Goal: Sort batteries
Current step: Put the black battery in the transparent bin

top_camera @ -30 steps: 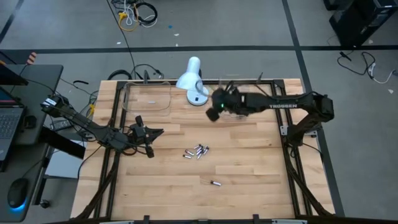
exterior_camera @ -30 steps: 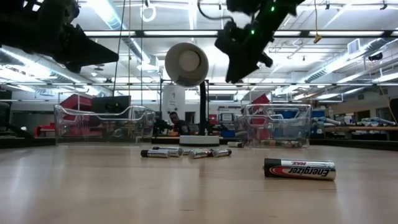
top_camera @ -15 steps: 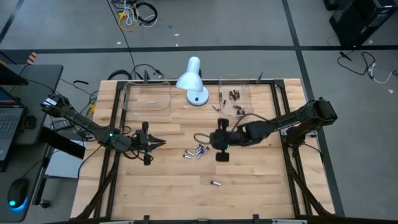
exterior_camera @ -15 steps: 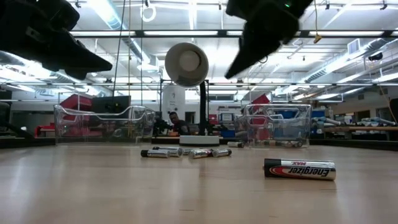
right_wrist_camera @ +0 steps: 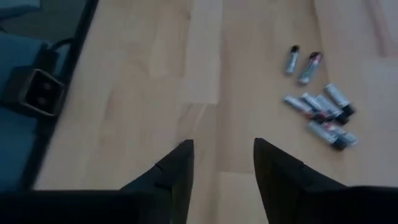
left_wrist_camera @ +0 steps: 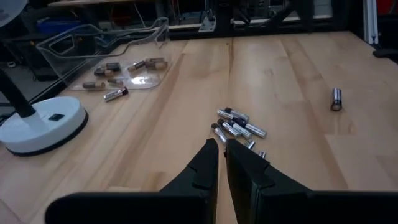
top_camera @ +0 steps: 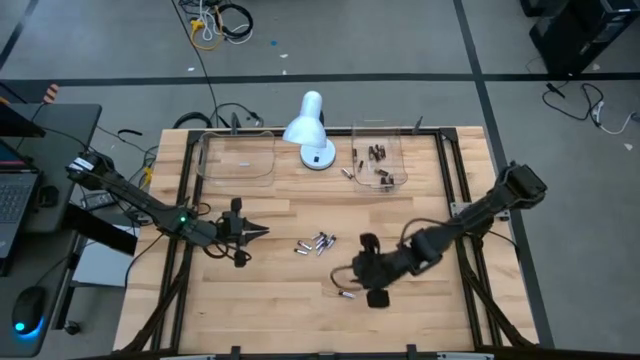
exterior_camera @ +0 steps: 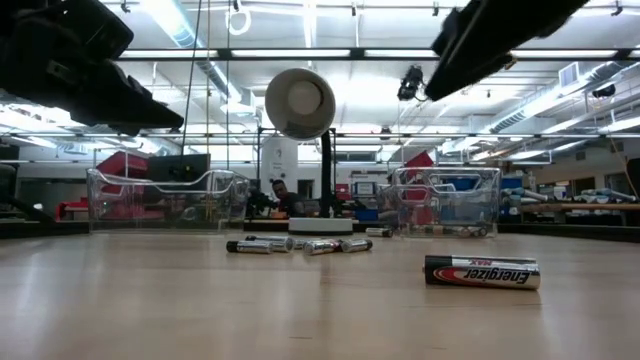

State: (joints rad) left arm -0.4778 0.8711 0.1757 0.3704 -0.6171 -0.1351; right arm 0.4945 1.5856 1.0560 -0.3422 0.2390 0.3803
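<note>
batteries (top_camera: 316, 243) clustered, tiny, seemingly silvery-grey cylinders

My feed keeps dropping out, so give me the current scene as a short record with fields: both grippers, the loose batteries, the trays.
left gripper: above the table's left side, jaws nearly shut, holding nothing
right gripper: well above the table, over the near centre, jaws open and empty, next to the lone battery
battery cluster: mid-table, between the two grippers
right tray: far side, several batteries inside, one more lying just outside it
left tray: far side, no batteries visible in it
desk lamp: between the two trays
</note>
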